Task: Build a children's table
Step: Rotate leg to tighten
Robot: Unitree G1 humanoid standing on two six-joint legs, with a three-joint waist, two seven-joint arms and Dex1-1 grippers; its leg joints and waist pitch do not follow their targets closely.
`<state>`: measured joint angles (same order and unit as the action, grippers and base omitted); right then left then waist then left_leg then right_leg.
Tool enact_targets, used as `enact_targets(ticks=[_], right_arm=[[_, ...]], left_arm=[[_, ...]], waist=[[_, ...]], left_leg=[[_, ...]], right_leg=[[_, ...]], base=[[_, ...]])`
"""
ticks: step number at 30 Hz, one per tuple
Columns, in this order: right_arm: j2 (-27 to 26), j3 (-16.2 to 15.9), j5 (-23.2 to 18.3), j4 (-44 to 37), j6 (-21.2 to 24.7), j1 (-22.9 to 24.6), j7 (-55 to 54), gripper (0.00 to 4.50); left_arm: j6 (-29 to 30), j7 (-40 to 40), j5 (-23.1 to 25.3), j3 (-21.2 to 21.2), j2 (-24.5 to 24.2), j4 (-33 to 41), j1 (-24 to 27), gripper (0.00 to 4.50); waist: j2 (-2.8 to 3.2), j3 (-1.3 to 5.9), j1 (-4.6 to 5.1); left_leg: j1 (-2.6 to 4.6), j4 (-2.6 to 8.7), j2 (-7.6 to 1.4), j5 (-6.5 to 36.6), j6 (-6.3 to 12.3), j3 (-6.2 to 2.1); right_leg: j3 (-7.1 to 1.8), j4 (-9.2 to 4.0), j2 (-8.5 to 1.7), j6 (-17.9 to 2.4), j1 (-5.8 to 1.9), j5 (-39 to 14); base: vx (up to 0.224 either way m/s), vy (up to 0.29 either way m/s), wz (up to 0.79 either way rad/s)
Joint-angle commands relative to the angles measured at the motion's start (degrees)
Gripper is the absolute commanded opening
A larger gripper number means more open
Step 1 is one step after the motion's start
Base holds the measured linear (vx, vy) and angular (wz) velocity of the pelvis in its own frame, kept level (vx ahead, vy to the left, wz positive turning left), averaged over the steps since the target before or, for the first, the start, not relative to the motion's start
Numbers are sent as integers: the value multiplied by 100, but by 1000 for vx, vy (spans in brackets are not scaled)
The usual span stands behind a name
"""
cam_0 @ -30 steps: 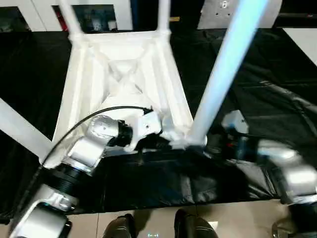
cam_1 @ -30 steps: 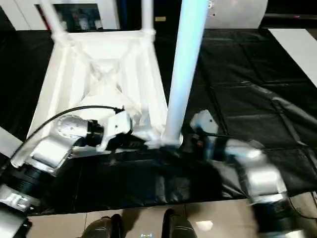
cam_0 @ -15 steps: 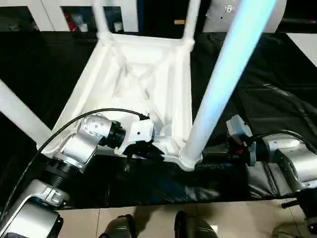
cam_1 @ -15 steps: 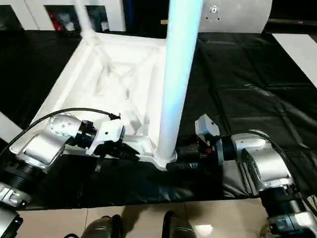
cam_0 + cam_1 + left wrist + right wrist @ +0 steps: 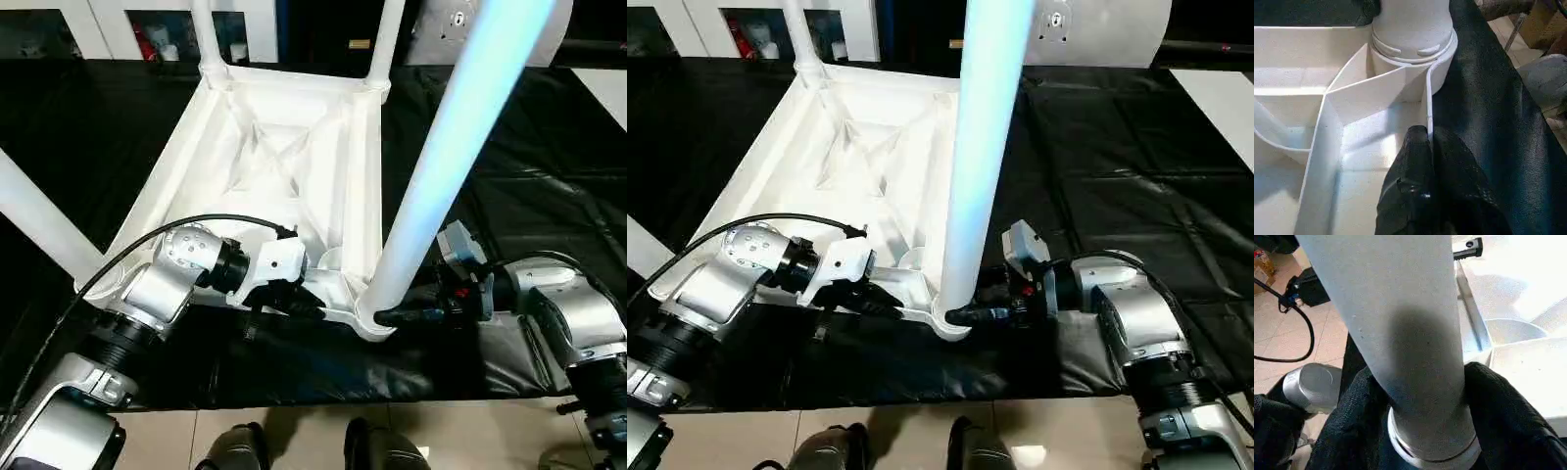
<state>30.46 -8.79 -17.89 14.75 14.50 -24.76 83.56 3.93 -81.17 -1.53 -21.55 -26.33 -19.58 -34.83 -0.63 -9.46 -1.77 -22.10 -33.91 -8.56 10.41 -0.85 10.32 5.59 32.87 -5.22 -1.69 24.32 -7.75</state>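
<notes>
Closing in, right tool (image 5: 972,314) now clasps the near leg (image 5: 982,147) at its socket — left tool (image 5: 1428,147) clenched on table rim (image 5: 1428,105), bracing it.

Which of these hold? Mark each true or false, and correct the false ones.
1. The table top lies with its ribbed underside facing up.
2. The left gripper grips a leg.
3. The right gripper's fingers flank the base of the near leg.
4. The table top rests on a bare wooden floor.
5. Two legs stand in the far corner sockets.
1. True: the table top lies ribbed side up.
2. False: the left gripper is shut on the table top's thin edge wall.
3. True: the right gripper has a finger on each side of the near leg, at its base.
4. False: it rests on the black padded surface.
5. True: the far legs stand in the far sockets.
</notes>
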Motion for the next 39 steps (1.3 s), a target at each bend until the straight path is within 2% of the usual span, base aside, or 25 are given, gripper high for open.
enact_targets(ticks=[1, 6, 13, 17, 18, 19, 20, 21, 22, 23, 24, 26, 27, 28, 29, 30, 33, 34, 37, 39], right_arm=[[-16, -54, -106, -127, 12, 10, -12, 216], [-40, -60, -136, -244, 159, 46, -21, 207], [-32, -90, -188, -423, 267, 213, -63, 206], [-219, 2, -255, -679, 614, 378, -597, 206], [-314, 36, -231, -736, 596, 430, -791, 206], [-433, 66, -189, -820, 642, 487, -1060, 206], [-562, 81, -87, -890, 688, 531, -1386, 206], [-848, 118, 115, -997, 785, 584, -2038, 206], [-959, 132, 196, -1037, 829, 601, -2291, 206], [-1235, 206, 307, -1112, 978, 613, -2834, 206], [-1476, 273, 346, -1206, 1134, 625, -3250, 204], [-1858, 359, 422, -1378, 1390, 637, -3899, 202], [-2051, 379, 492, -1456, 1506, 634, -4219, 202], [-2109, 382, 511, -1479, 1537, 632, -4309, 202], [-2422, 398, 612, -1581, 1675, 613, -4779, 201], [-2625, 415, 675, -1625, 1746, 585, -5099, 201], [-3038, 550, 731, -1580, 1832, 466, -5696, 201], [-3241, 629, 743, -1580, 1834, 421, -5955, 256], [-3406, 651, 774, -1627, 1747, 429, -6163, 277], [-3191, 624, 828, -1767, 1692, 609, -6029, 291]], left_arm=[[-49, -202, -4, -195, 38, -28, -77, 0], [-70, -181, 3, -184, 53, -107, -133, 0], [68, -105, -8, -140, 54, -72, -116, 0], [360, 115, -14, -68, 105, 10, -73, 0], [456, 219, -20, -40, 148, 42, -57, 0], [621, 395, -5, -7, 213, 83, -42, 0], [767, 568, 23, 15, 278, 135, -20, 0], [1033, 905, 71, 54, 430, 267, 28, 0], [1133, 1034, 91, 67, 488, 320, 47, 0], [1352, 1400, 117, 143, 689, 403, 62, 0], [1541, 1704, 127, 206, 875, 473, 63, 0], [1810, 2165, 142, 297, 1185, 552, 41, 0], [1927, 2366, 154, 327, 1338, 574, 18, 0], [1961, 2420, 157, 333, 1383, 582, 11, 0], [2116, 2736, 189, 369, 1619, 608, -34, 0], [2205, 2974, 243, 399, 1769, 614, -70, 0], [2229, 3394, 392, 435, 2001, 583, -125, 0], [2263, 3547, 444, 455, 2111, 597, -133, 0], [2330, 3571, 503, 412, 2183, 688, -96, 0], [2366, 3443, 567, 302, 1931, 808, -12, 0]], waist=[[-68, 442, 41], [-72, 418, 46], [-45, 416, 37], [-58, 402, 35], [-56, 389, 49], [-50, 378, 52], [-29, 357, 66], [-36, 355, 71], [-11, 326, 77], [-15, 317, 136], [-10, 308, 167], [-22, 299, 306], [-13, 291, 335], [-20, 293, 385], [-3, 297, 395], [-5, 283, 452], [5, 280, 492], [15, 277, 497], [21, 315, 494], [2, 353, 484]], left_leg=[[120, 421, -495, 1104, 544, -161], [113, 432, -492, 1206, 483, -176], [124, 447, -511, 1221, 459, -173], [112, 463, -509, 1224, 432, -181], [110, 470, -500, 1309, 401, -190], [138, 476, -515, 1419, 320, -189], [134, 492, -513, 1554, 239, -202], [129, 495, -504, 1617, 208, -218], [146, 518, -516, 1784, 70, -231], [132, 512, -485, 1989, -44, -266], [120, 513, -468, 2088, -67, -284], [126, 498, -441, 2367, -137, -338], [122, 504, -445, 2407, -137, -342], [79, 520, -435, 2437, -113, -359], [95, 514, -433, 2471, -116, -363], [146, 504, -418, 2546, -98, -347], [143, 492, -392, 2526, -39, -342], [147, 499, -400, 2510, -32, -342], [101, 562, -439, 2200, 41, -327], [88, 567, -456, 1922, 129, -286]], right_leg=[[-394, -401, -460, -1286, -310, -2232], [-392, -427, -465, -1214, -306, -2477], [-405, -409, -467, -1305, -301, -2267], [-412, -412, -474, -1275, -306, -2346], [-403, -437, -474, -1238, -295, -2499], [-416, -458, -484, -1200, -273, -2648], [-414, -474, -478, -1164, -267, -2791], [-400, -484, -484, -1130, -275, -2904], [-403, -507, -483, -1032, -240, -3149], [-375, -517, -496, -909, -255, -3491], [-352, -550, -500, -844, -254, -3677], [-292, -636, -505, -572, -238, -4120], [-284, -648, -501, -542, -233, -4133], [-256, -662, -495, -478, -256, -4122], [-250, -672, -497, -454, -240, -4129], [-255, -720, -490, -442, -171, -4130], [-246, -744, -487, -358, -167, -4239], [-253, -748, -489, -356, -162, -4202], [-298, -689, -486, -502, -214, -3466], [-351, -620, -479, -713, -239, -2844]], base=[[0, 0, 0], [0, 0, 0], [0, 0, 0], [0, 0, 0], [0, 0, 0], [0, 0, 0], [0, 0, 0], [0, 0, 0], [0, 0, 0], [0, 0, 0], [0, 0, 0], [0, 0, 0], [0, 0, 0], [0, 0, 0], [0, 0, 0], [0, 0, 0], [0, 0, 0], [0, 0, 0], [0, 0, 0], [0, 0, 0]])
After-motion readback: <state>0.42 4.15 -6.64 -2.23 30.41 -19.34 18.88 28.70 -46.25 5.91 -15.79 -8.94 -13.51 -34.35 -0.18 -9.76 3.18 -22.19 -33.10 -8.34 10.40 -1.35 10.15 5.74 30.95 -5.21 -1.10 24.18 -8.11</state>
